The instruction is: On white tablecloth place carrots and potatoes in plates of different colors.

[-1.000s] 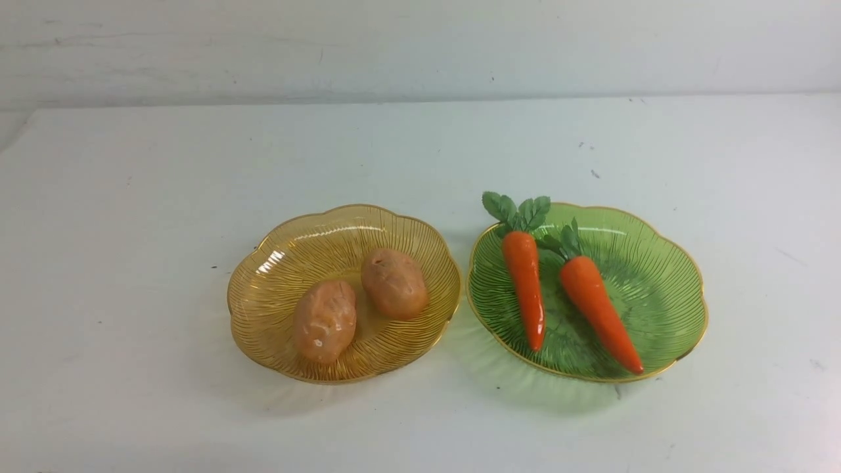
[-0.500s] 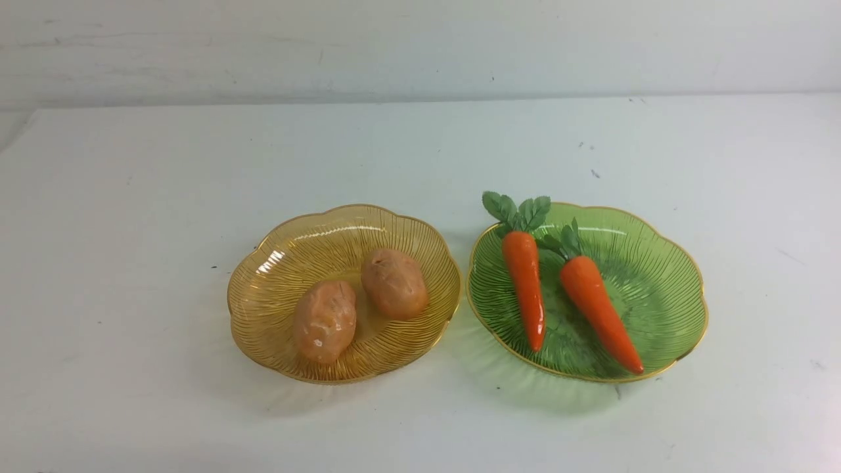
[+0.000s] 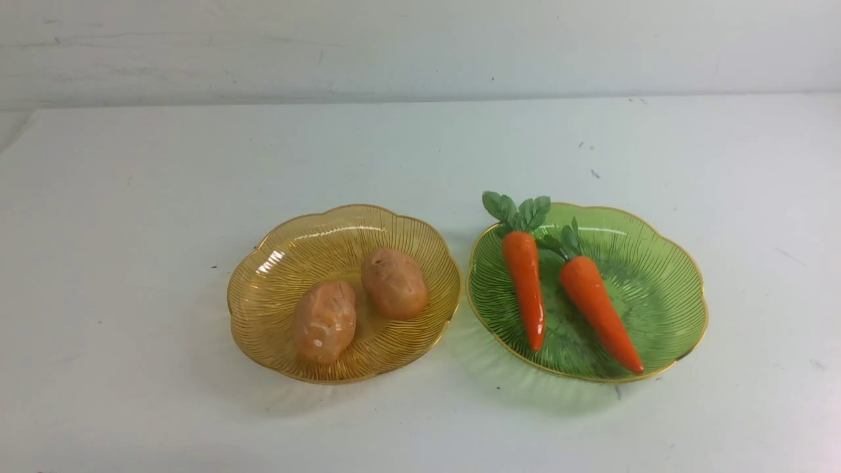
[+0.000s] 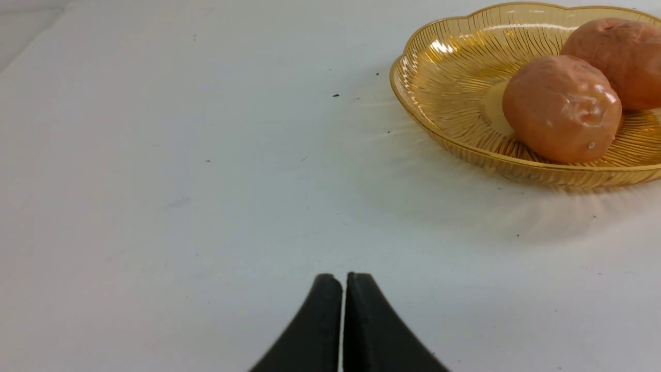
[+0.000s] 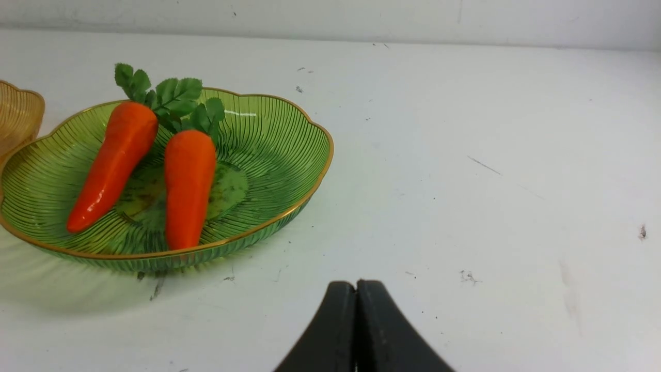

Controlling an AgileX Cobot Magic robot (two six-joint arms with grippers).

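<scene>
On the white tablecloth (image 3: 131,197) stand two ribbed plates side by side. The amber plate (image 3: 276,263) on the left holds two potatoes (image 3: 324,320) (image 3: 394,282). The green plate (image 3: 657,282) on the right holds two carrots (image 3: 524,282) (image 3: 599,309), leaves pointing away from me. No gripper shows in the front view. In the left wrist view my left gripper (image 4: 344,277) is shut and empty, well short of the amber plate (image 4: 439,77) and the potatoes (image 4: 562,107). In the right wrist view my right gripper (image 5: 356,283) is shut and empty, apart from the green plate (image 5: 279,139) and carrots (image 5: 189,181).
A white wall (image 3: 420,46) rises behind the table's far edge. Small dark specks (image 3: 594,173) mark the cloth behind the green plate. An edge of the amber plate (image 5: 18,119) shows beside the green one in the right wrist view.
</scene>
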